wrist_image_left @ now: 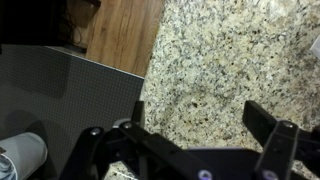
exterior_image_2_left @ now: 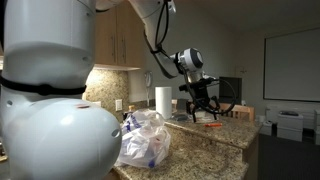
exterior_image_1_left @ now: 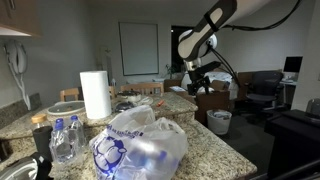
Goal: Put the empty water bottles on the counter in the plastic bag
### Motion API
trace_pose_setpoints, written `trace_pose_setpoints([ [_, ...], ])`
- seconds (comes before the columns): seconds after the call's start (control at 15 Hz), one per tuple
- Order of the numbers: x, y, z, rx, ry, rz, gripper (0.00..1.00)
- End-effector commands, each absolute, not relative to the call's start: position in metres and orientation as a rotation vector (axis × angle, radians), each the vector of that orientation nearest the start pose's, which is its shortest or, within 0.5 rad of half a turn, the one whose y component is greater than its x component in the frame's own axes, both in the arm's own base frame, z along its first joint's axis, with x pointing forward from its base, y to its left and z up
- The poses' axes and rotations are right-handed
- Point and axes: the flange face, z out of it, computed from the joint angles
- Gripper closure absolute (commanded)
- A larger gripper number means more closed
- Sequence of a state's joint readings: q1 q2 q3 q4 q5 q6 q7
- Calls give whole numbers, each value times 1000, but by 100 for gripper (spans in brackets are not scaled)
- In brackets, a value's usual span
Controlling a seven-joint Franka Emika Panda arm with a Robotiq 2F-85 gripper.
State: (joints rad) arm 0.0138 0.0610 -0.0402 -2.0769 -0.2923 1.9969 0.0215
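Speckled granite counter carries a crinkled translucent plastic bag and clear, blue-capped water bottles beside it; jaws spread wide, empty, above the counter's edge.

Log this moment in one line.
hand: open, empty, over far counter end | water bottles: on counter beside plastic bag | step: none grasped yet
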Motion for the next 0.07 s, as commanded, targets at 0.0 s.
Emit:
trace_pose_setpoints([
  [0.0, 543, -32, 391, -3388, -156, 241, 0],
])
